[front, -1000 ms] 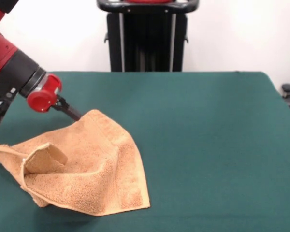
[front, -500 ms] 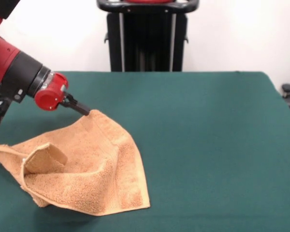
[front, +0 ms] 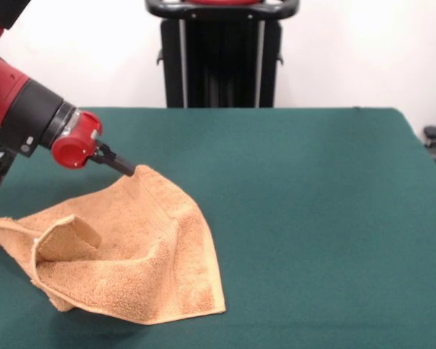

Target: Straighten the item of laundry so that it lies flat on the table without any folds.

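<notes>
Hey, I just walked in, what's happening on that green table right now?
A red and black robot arm has its gripper at the far corner of an orange-tan towel. The towel lies crumpled on the green table, one flap folded over at its left side, so it is not yet flat.

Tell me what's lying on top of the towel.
Only the towel itself: a folded flap sits on its left part. The end effector touches its far corner. Whatever lies beneath the folds on the table is covered.

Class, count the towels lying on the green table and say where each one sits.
1. The towel lies crumpled with folds at the near left of the table, the gripper at its far corner.
</notes>
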You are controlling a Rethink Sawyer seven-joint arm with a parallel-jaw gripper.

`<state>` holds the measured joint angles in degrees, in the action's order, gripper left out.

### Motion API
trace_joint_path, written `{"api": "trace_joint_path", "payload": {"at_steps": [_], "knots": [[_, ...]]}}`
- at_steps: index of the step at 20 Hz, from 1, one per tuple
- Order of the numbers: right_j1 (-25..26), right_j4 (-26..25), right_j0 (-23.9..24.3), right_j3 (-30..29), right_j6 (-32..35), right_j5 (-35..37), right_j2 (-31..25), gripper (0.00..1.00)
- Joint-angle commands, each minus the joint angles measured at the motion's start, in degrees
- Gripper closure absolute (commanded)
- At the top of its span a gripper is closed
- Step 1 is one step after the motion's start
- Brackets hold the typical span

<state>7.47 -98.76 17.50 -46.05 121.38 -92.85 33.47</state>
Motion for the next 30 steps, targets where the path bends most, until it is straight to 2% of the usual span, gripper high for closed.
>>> {"api": "trace_joint_path", "payload": {"at_steps": [1,9,12,15,24,30], "knots": [[5.5,0.0,-1.7,2.5,-14.5,9.4,-7.6,1.0],[6.3,1.1,-1.3,2.6,-17.4,13.9,-8.4,1.0],[7.3,0.9,-1.6,3.2,-16.5,16.5,-8.1,1.0],[7.7,0.3,-1.7,3.6,-15.6,16.2,-8.2,1.0],[11.4,-4.1,-1.2,8.6,-5.5,6.0,-9.1,1.0],[14.3,-7.4,-3.0,10.5,0.7,4.8,-6.9,1.0]]}}
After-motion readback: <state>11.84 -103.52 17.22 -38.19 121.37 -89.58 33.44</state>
